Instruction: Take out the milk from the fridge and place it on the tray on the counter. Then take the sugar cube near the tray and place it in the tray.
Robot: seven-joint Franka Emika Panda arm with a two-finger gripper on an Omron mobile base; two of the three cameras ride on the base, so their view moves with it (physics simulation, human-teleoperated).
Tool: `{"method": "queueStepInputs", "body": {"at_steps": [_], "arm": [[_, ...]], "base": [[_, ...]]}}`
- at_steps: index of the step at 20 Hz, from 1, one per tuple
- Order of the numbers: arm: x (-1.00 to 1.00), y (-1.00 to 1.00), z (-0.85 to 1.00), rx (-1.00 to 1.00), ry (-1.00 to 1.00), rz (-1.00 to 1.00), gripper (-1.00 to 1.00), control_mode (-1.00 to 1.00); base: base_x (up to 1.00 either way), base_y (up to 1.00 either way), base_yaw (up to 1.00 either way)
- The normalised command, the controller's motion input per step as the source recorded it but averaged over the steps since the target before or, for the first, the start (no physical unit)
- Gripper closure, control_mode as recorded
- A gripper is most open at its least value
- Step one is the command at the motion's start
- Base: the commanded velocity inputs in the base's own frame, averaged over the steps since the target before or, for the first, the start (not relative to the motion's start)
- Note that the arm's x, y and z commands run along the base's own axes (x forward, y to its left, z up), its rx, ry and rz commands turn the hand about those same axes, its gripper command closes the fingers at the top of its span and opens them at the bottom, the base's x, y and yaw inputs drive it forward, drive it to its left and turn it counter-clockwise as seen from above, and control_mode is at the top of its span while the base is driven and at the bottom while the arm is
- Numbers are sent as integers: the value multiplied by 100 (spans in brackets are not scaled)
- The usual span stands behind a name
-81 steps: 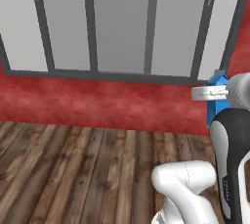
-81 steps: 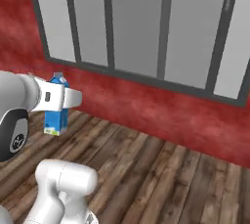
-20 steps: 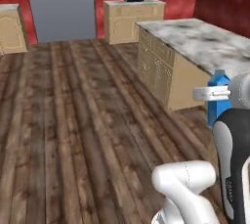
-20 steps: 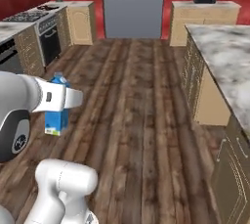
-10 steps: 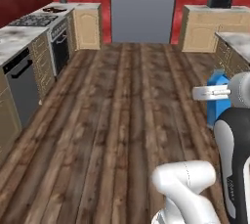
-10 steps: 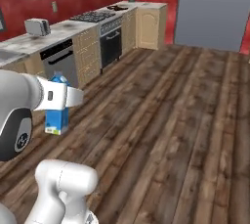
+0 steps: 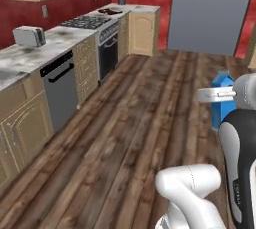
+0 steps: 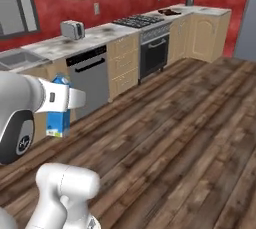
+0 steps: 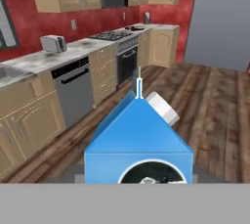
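You had the milk (image 9: pixel 139 135) up in the air, held by your gripper (image 7: pixel 220 94), which was closed on it. The carton stood upright above the wood floor (image 7: pixel 135 123). The counter (image 8: pixel 75 43) with the toaster (image 8: pixel 73 29) ran at ten o'clock.

Blue milk carton (image 9: pixel 138 140) — upright, aloft

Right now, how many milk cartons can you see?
1: the milk is held in the pincer, above the wood floor beside the arm. Others may sit out of sight.
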Motion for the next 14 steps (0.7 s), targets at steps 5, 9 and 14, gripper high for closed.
{"method": "queueStepInputs", "body": {"at_steps": [5, 9, 14], "arm": [[0, 0, 0, 0, 0, 0, 100, 100], [0, 0, 0, 0, 0, 0, 100, 100], [0, 0, 0, 0, 0, 0, 100, 100]], "base": [[100, -56, 3], [100, -6, 0], [100, 1, 0]]}}
